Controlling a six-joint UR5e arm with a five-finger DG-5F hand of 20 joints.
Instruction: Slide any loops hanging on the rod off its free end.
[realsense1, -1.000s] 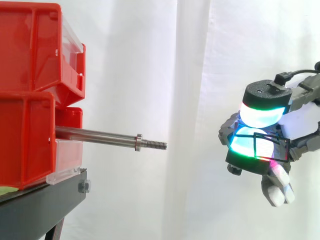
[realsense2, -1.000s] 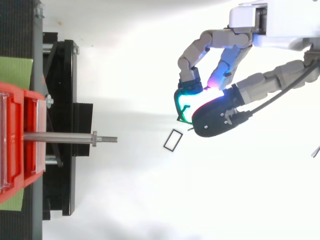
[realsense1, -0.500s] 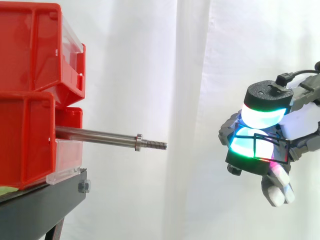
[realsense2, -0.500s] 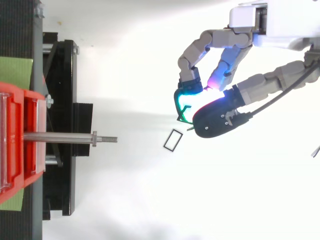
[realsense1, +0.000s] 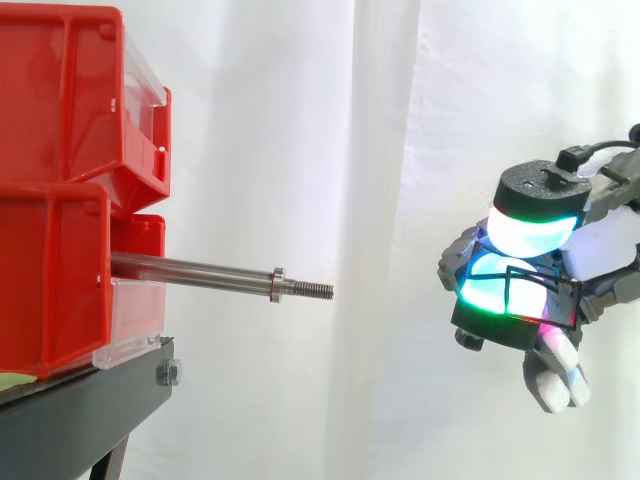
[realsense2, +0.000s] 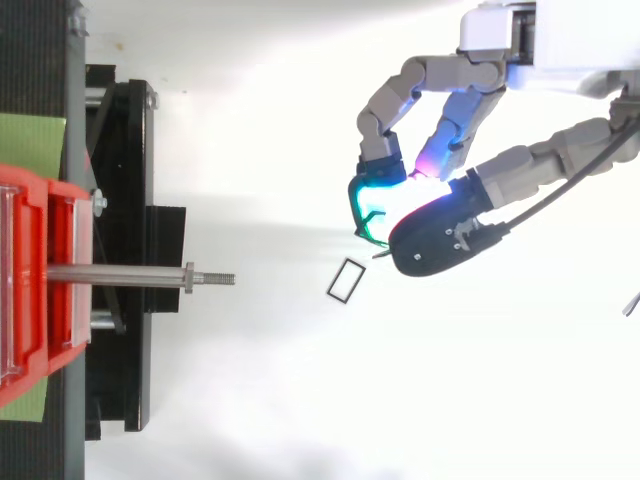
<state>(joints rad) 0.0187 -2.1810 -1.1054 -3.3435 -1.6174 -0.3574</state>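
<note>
A bare steel rod (realsense1: 200, 272) sticks out rightward from the stacked red bins (realsense1: 60, 190); its threaded free end (realsense1: 315, 290) carries nothing. Well to the right of that end, my hand (realsense1: 600, 240) hangs in mid-air at about rod height. Its glowing fingertips (realsense1: 530, 230) are pinched together on a thin dark rectangular loop (realsense1: 545, 274), which also pokes out at the pads (realsense2: 362, 222) in the top view. A second small dark rectangular loop (realsense2: 338, 277) lies loose on the white floor between the rod's end and my hand.
The bins stand on a black stand (realsense1: 80, 420) at the left. A white curtain hangs behind. White floor spreads below and to the right of the rod.
My hand has stayed in place, with the loop still in its pinch. The rod and the loose loop have not moved.
</note>
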